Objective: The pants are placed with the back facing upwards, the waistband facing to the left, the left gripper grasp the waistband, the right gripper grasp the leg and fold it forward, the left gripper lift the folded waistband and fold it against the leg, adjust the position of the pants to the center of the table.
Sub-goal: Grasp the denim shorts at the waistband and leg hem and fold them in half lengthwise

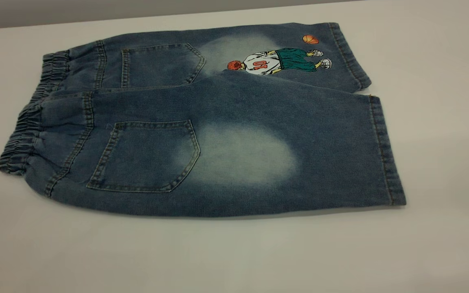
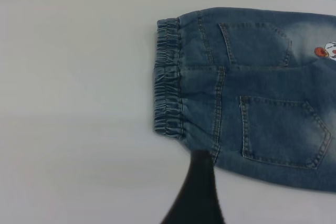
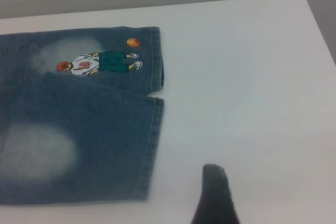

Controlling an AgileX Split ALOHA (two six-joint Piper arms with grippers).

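Observation:
The blue denim pants [image 1: 218, 134] lie flat on the table [image 1: 234, 256], back pockets up. The gathered waistband [image 1: 18, 138] points left. The plain leg [image 1: 259, 158] with the pale oval is nearest; the cartoon leg [image 1: 279, 61] lies behind it. Neither gripper appears in the exterior view. In the left wrist view, the left gripper [image 2: 257, 192] is open; its one visible finger [image 2: 198, 192] hovers at the pants' near edge close to the waistband [image 2: 168, 93]. The right gripper [image 3: 262, 198] is open, with one finger [image 3: 215, 198] over bare table beside the leg's hem [image 3: 152, 150].
The white-grey tabletop extends well beyond the pants at the front, left and right. Its back edge [image 1: 96, 18] runs just behind the cartoon leg. The table's right corner [image 3: 302, 1] shows in the right wrist view.

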